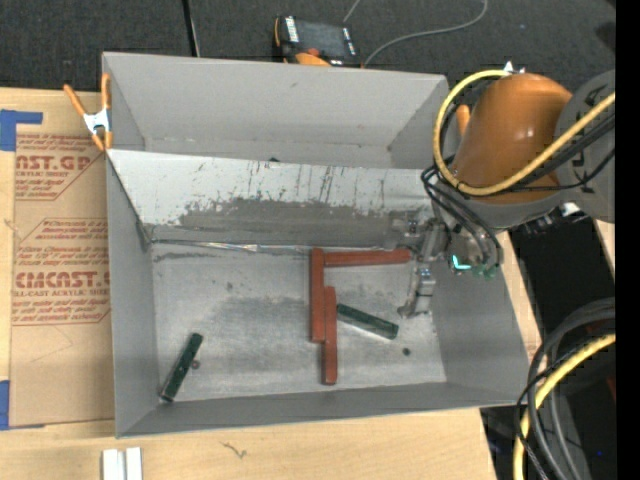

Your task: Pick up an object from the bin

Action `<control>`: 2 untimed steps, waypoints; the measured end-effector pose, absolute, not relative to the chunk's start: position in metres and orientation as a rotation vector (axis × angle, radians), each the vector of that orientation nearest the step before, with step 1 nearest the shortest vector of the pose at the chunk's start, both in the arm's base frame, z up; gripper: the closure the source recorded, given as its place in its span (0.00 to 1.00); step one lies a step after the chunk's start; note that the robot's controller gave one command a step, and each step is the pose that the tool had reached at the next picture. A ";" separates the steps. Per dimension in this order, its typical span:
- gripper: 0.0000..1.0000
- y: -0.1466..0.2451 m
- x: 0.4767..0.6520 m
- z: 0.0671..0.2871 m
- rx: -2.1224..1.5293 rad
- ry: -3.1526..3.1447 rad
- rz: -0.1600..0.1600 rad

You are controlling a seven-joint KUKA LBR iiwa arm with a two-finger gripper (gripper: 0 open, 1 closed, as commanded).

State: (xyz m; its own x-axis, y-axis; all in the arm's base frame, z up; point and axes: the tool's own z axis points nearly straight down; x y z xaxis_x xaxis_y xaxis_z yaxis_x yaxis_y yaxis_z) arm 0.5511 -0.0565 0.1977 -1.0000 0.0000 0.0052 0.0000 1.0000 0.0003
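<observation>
Lower left of the frame: a dark green bar (pixel 182 366) is noted lying slantwise on the bin floor (pixel 250 318), well apart from the rest. Lower centre: a narrow red-brown strip (pixel 328 363) is laid upright in the frame, its top end against a wider red-brown block (pixel 322 303); touching or overlapping cannot be told. Just right of that block a second dark green bar (pixel 366 321) is laid slantwise. The gripper (pixel 419 306) is found at centre right, low in the bin, just beside this bar's right end and below the right end of a red-brown bar (pixel 362 259) that runs across the frame. Whether the gripper is spread or pressed together cannot be told; nothing is seen pinched. Step judged: approach, no grasp made yet. Next move, as judged: the gripper is to be centred across the nearest bar's narrow width, lowered to the floor, then closed. The wrist is masked by cables and the orange cover (pixel 510 133). A small dark speck (pixel 405 350) cannot be identified.
</observation>
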 end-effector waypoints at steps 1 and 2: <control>0.00 -0.048 0.528 0.065 0.218 -3.127 -0.003; 1.00 -0.049 0.531 0.070 0.217 -3.135 0.000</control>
